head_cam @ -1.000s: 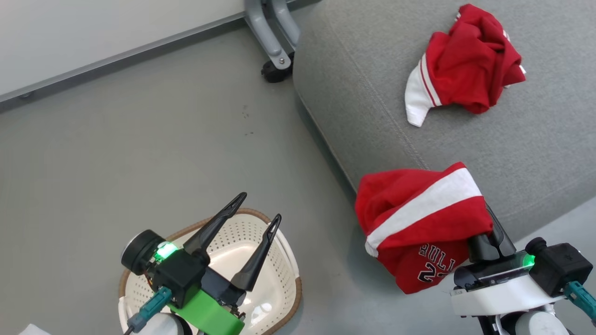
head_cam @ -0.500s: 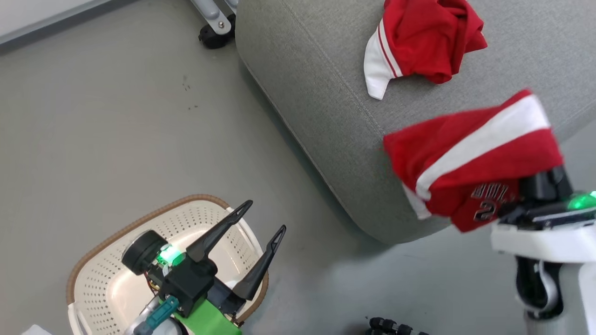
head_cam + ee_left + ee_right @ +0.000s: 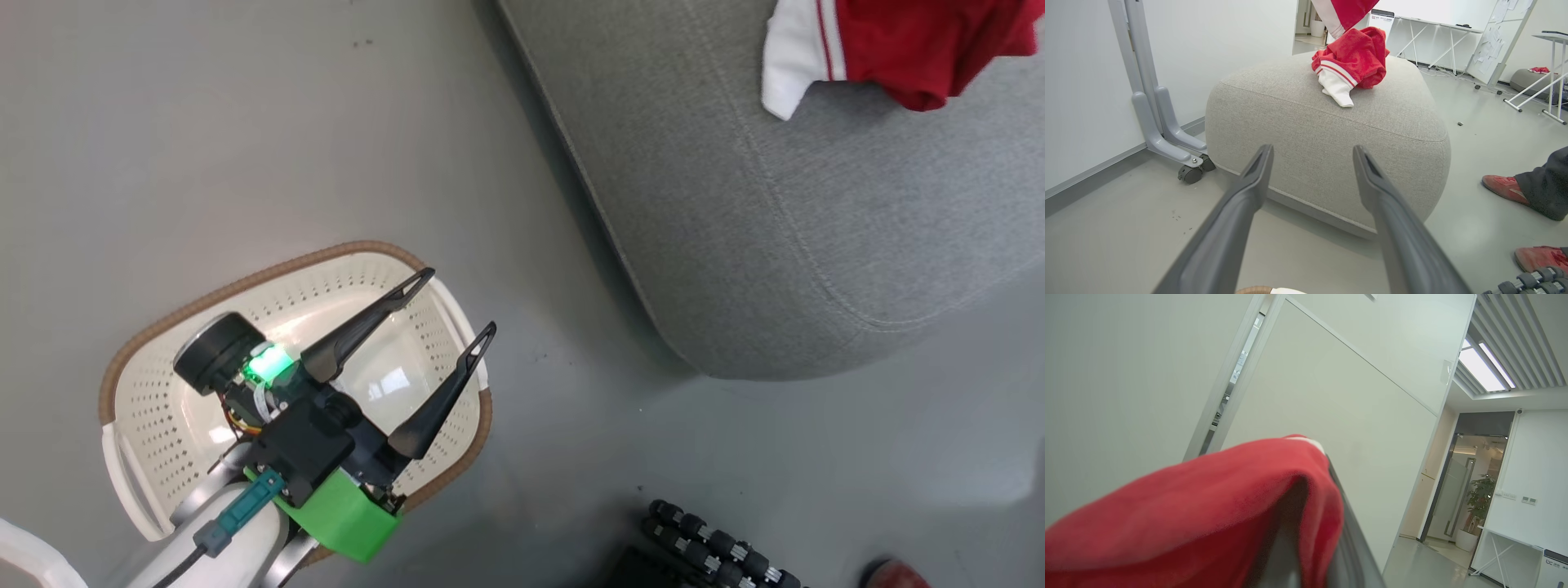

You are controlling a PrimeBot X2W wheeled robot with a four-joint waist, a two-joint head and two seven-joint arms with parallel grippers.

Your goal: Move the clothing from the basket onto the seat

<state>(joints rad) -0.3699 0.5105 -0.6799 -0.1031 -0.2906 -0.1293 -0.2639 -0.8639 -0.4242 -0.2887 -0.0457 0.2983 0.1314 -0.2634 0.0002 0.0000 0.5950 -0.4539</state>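
Garment (image 3: 1188,518) is now being raised above the seat (image 3: 1331,134) on the right pincer (image 3: 1310,486), which is shut; left pincer (image 3: 460,300) apart over emptied basket (image 3: 147,392).

Head view: the crumpled red garment (image 3: 922,41) on the seat (image 3: 816,245) is cut by the top edge. Right wrist view: a blurred draped garment (image 3: 1188,522) covers the right gripper (image 3: 1306,514); its fingers (image 3: 1355,551) are shut

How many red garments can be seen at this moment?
2. One garment lies crumpled on the seat. The other garment hangs over the right arm's fingers. A far red item is too small to tell; the basket is partly hidden by the left gripper.
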